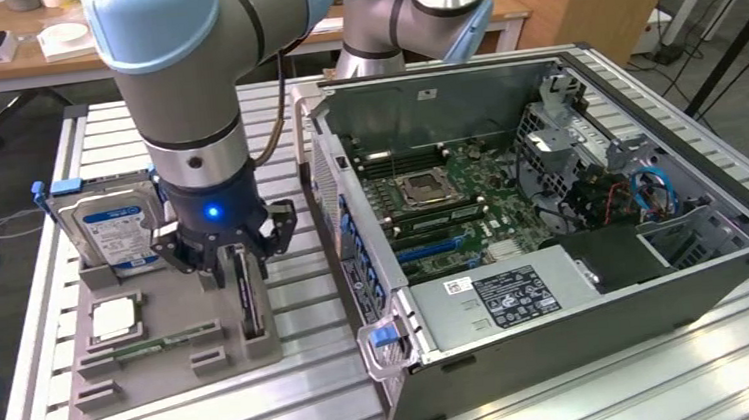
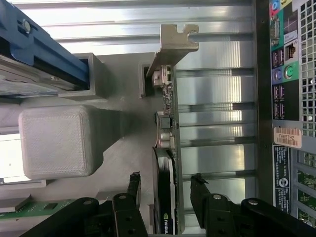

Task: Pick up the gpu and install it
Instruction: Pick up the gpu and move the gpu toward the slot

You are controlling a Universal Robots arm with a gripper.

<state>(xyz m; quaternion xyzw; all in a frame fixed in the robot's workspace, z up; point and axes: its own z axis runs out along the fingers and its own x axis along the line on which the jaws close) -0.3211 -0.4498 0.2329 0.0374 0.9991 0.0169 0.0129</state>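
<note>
Wrist view: my gripper, jaws apart, straddles the gpu, untouched between them, standing on edge in its grey holder; open case beyond. Pick-up stage, I judge; gripping calls for centred closing.

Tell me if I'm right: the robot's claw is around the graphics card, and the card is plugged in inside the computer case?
Not quite. The gripper is around the gpu, but the card stands on edge in the gray holder on the table beside the computer case, not inside it. The exterior view shows this.
</note>
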